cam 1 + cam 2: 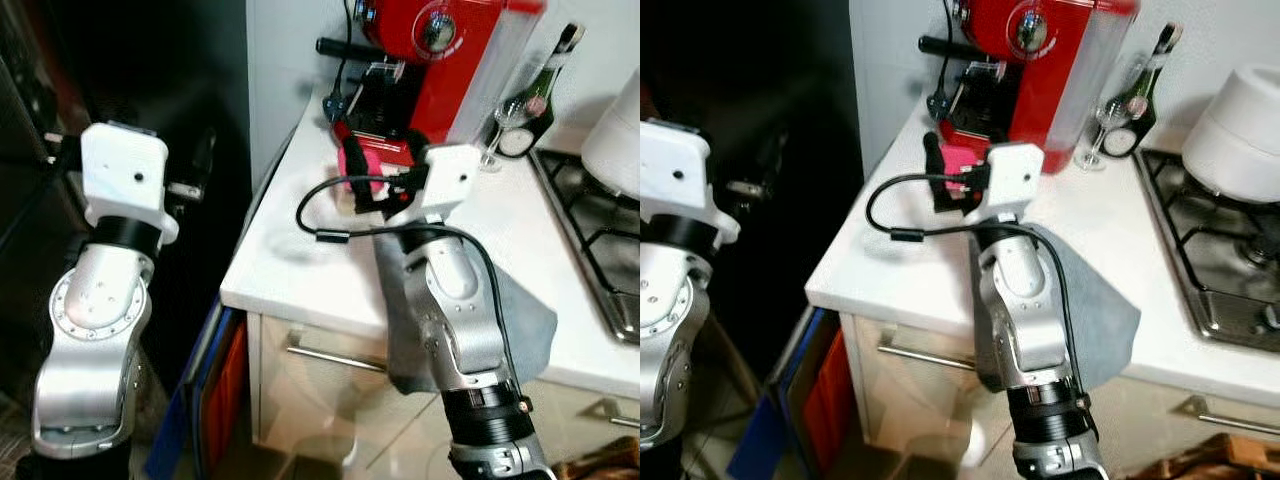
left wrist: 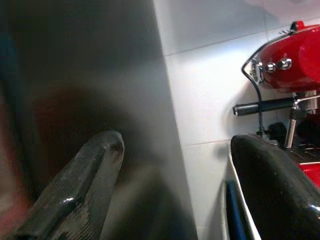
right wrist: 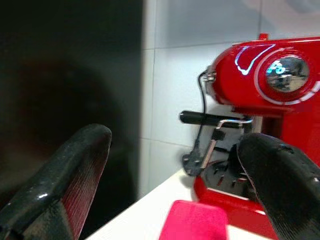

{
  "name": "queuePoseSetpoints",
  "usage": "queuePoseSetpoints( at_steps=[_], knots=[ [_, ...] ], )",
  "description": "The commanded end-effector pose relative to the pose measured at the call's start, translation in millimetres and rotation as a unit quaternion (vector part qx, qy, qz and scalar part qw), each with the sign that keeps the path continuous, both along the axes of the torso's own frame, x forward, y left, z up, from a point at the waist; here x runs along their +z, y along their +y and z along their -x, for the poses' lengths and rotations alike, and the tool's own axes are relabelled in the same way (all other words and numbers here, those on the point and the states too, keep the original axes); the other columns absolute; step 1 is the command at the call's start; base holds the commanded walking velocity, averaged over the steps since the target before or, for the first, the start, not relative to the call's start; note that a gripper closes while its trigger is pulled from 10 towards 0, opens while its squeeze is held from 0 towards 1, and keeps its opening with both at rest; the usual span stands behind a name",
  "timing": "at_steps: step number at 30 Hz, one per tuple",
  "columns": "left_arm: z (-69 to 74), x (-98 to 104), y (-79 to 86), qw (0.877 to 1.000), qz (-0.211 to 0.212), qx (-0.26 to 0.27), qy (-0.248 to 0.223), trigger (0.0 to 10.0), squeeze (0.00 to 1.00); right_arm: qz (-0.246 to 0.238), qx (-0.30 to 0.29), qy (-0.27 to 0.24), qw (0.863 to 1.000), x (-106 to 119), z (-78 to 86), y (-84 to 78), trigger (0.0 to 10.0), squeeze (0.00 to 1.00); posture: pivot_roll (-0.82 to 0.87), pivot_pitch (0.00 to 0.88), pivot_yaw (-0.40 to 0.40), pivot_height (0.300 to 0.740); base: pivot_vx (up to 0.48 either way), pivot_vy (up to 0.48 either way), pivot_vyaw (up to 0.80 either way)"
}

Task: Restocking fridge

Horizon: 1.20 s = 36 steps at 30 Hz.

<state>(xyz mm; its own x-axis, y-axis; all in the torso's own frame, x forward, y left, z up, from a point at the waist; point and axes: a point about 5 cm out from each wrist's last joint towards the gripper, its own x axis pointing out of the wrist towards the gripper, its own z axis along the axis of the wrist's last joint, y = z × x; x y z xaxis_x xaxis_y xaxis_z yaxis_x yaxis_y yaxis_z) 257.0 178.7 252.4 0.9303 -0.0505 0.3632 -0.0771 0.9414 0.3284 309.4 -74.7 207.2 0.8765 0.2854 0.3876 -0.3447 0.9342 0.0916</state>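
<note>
A small pink box [image 1: 356, 165] stands on the white counter [image 1: 290, 265], just in front of the red espresso machine [image 1: 430, 60]. My right gripper [image 1: 945, 175] reaches over the counter with its black fingers [image 3: 75, 165] spread on either side of the pink box [image 3: 192, 220], open and not gripping it. The dark fridge [image 1: 150, 70] rises to the left of the counter. My left gripper [image 1: 200, 170] hovers in front of the fridge side, open, with nothing between its fingers [image 2: 85, 180].
A grey cloth [image 1: 525, 320] hangs over the counter's front edge under my right arm. A wine glass [image 1: 505, 120] and a dark bottle [image 1: 540, 90] stand behind, with a gas hob [image 1: 600, 230] at the right. A blue and orange bag [image 1: 215, 390] leans by the cabinet.
</note>
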Motion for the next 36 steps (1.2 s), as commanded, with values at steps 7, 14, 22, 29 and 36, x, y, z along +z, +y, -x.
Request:
queuePoseSetpoints(
  at_steps=[7, 14, 22, 29, 36],
  knots=[
    [-0.8, -2.0, -7.3, 1.0, -0.008, -0.008, -0.005, 10.0, 0.0, -0.008, 0.003, 0.025, 1.0, -10.2, 5.4, 0.9, 10.0, 0.0, 0.07, 0.0, -0.085, 0.74, 0.0, 0.0, 0.0],
    [-7.5, -7.0, -6.9, 1.0, -0.013, -0.011, 0.019, 10.0, 0.0, 0.009, 0.002, 0.033, 0.999, -14.6, 4.5, 1.9, 10.0, 0.0, 0.07, 0.0, -0.083, 0.74, 0.0, 0.274, -0.3],
    [-9.4, -7.4, -5.9, 0.999, -0.024, -0.007, 0.019, 10.0, 0.0, 0.008, 0.002, 0.045, 0.999, -18.5, -1.6, 2.1, 10.0, 0.0, 0.07, 0.0, -0.079, 0.74, 0.0, 0.0, 0.0],
    [-9.8, -7.8, -5.2, 0.999, -0.019, -0.01, 0.024, 10.0, 0.0, -0.004, -0.036, 0.121, 0.992, -40.6, -31.9, 1.2, 10.0, 0.0, 0.08, 0.0, -0.07, 0.74, 0.0, 0.0, 0.0],
    [-5.1, -11.7, -4.8, 0.999, -0.029, -0.018, 0.041, 10.0, 0.0, 0.015, -0.056, 0.145, 0.988, -49.0, -49.9, 7.4, 10.0, 0.0, 0.13, 0.0, -0.072, 0.74, 0.0, 0.0, 0.0]
  ],
)
